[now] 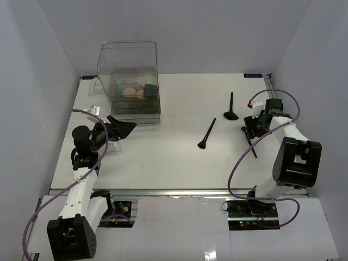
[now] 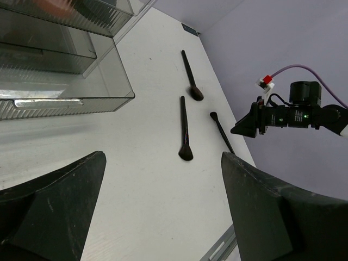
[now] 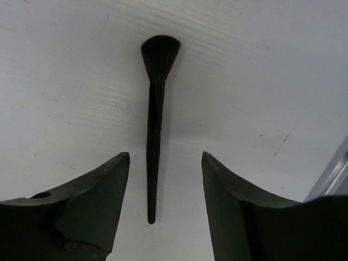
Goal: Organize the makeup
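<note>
3 slim black brushes lie on the white table (image 1: 163,163): the middle brush (image 1: 207,134), the far brush (image 1: 231,107) behind it, and the right brush (image 1: 252,147) under our right gripper (image 1: 251,129). Its jaws stand apart on either side of that brush's handle, touching neither side. Our left gripper (image 1: 124,129), spread wide and empty, sits just beside the clear box (image 1: 130,57), where we see pink discs (image 1: 130,91) and a black compact (image 1: 150,91) inside.
</note>
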{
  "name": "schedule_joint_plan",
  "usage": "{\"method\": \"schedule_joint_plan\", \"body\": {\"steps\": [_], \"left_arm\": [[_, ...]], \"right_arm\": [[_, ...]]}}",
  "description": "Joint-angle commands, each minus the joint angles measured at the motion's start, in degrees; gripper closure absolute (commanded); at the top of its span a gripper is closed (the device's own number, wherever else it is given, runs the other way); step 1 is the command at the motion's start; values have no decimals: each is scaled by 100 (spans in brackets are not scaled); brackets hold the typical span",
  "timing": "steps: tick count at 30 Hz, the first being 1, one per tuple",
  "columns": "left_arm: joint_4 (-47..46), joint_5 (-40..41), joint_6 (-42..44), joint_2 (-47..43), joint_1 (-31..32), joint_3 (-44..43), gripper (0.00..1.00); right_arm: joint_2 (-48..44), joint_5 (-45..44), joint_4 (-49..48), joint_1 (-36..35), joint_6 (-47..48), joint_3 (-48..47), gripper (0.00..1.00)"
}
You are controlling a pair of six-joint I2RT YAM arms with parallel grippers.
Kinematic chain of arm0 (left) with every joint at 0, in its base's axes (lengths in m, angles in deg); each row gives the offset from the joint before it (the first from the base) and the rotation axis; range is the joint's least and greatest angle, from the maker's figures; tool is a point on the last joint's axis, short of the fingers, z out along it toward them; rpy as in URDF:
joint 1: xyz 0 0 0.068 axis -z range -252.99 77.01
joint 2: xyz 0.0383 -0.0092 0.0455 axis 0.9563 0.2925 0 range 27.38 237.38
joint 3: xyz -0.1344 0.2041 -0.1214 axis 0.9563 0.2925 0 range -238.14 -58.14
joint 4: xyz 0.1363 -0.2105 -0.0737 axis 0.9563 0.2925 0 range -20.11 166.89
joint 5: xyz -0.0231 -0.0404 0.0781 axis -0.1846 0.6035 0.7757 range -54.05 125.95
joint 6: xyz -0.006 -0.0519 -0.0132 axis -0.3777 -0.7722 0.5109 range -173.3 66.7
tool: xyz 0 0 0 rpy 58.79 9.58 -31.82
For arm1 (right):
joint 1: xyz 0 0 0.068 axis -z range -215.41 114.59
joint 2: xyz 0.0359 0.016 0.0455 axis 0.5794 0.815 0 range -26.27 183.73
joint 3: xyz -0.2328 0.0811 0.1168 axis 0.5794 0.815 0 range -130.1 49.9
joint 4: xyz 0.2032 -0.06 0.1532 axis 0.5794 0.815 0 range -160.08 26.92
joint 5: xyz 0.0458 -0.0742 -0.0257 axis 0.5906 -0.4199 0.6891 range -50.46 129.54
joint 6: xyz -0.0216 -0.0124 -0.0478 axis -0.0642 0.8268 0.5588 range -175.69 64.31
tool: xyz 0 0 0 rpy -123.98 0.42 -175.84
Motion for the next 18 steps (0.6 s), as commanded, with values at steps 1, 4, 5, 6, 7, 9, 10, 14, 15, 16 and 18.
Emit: {"method": "schedule_joint_plan", "body": {"steps": [1,4,5,6,7,9,10,14,15,16,18], "left_arm": [[-36,-59,106,-195,-18,-49,2],[-11,-17,126,-221,-18,-44,2],[0,-6,130,-221,-18,-44,2],[11,5,134,-221,-18,-44,2],[13,21,141,-214,-25,-51,2],[28,25,136,-227,-19,-52,2],[31,25,140,-230,-18,-52,2],[22,33,143,-247,-18,-44,2],[29,33,137,-261,-18,-37,2],[24,23,135,-268,-21,-35,2],[8,-9,135,-290,-21,-40,2]], "right_arm": [[276,38,190,-18,157,-141,45],[458,44,219,-21,155,-195,51],[528,33,219,-21,148,-209,52],[598,22,219,-21,141,-224,52],[640,13,212,-21,139,-227,53],[721,11,210,-21,139,-212,56],[750,6,205,-26,139,-204,58],[875,-50,184,-21,200,-140,63],[916,-50,177,-21,227,-132,67],[932,-54,172,-21,256,-123,71],[905,-59,145,-21,326,-107,79]]}}
